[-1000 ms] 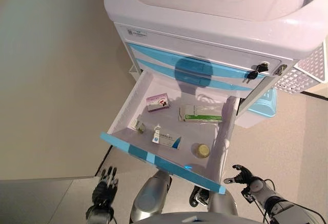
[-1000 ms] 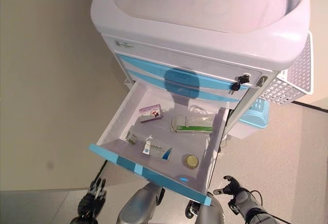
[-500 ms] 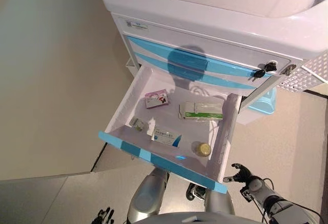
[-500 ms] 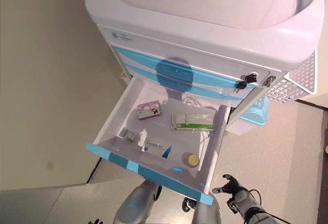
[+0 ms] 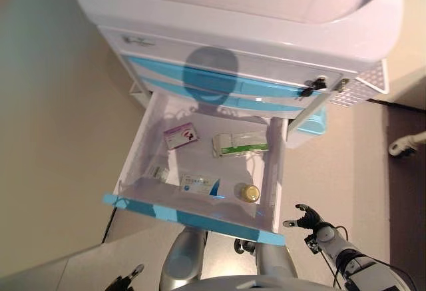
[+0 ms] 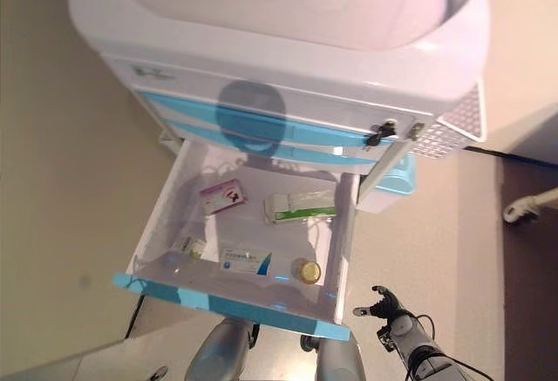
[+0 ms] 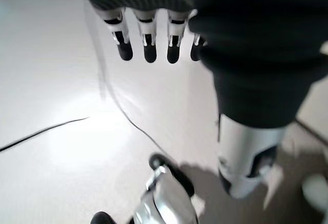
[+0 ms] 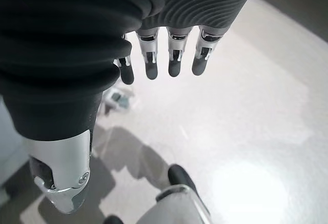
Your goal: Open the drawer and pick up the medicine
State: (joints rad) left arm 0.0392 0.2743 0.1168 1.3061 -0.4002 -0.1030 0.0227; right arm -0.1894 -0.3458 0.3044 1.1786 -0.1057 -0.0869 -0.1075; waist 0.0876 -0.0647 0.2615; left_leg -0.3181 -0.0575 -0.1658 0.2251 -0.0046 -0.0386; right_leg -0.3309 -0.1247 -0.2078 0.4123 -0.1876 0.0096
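Silver fingers [image 8: 174,55] of right hand [image 5: 307,217] hang straight & empty, low beside the open drawer [image 5: 271,191], nearer than left hand [image 7: 148,39], also straight & empty by the floor; medicine boxes, e.g. green-white box [image 5: 239,144], lie inside, long axis across drawer.

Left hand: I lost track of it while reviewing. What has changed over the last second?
The left hand dropped from beside the drawer front to the view's lower edge, open and empty. The camera shifted. Right hand stays open, low on the right; the boxes and the rest in the drawer lie untouched.
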